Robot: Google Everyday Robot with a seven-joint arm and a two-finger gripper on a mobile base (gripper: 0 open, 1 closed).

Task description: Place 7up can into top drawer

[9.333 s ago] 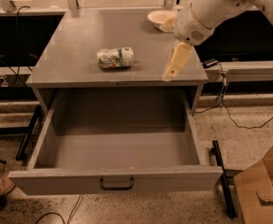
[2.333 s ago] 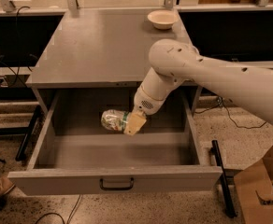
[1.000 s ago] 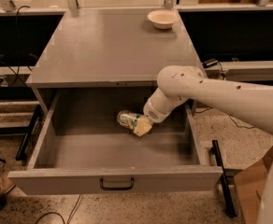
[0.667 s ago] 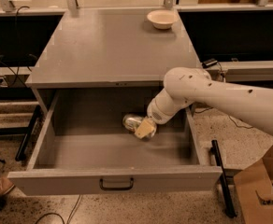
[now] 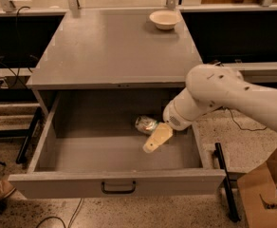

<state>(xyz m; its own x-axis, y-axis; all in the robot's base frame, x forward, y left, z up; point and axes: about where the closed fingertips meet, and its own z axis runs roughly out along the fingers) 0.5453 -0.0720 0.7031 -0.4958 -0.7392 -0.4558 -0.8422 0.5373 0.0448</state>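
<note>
The 7up can (image 5: 146,124), whitish-silver with green markings, lies on its side inside the open top drawer (image 5: 115,182), toward the back right of its floor. My gripper (image 5: 155,139) is down inside the drawer, right beside the can on its front right side, its cream tip pointing down and left. My white arm (image 5: 224,91) reaches in from the right, over the drawer's right wall. I cannot see whether the gripper touches the can.
A round cream bowl (image 5: 164,19) stands at the back right of the grey cabinet top (image 5: 110,46). A cardboard box (image 5: 266,194) sits on the floor at the lower right. Black rails and cables lie on the floor either side of the drawer.
The can went from the cabinet top down into the drawer with my gripper. Over the last second, can and gripper shifted right along the drawer's back.
</note>
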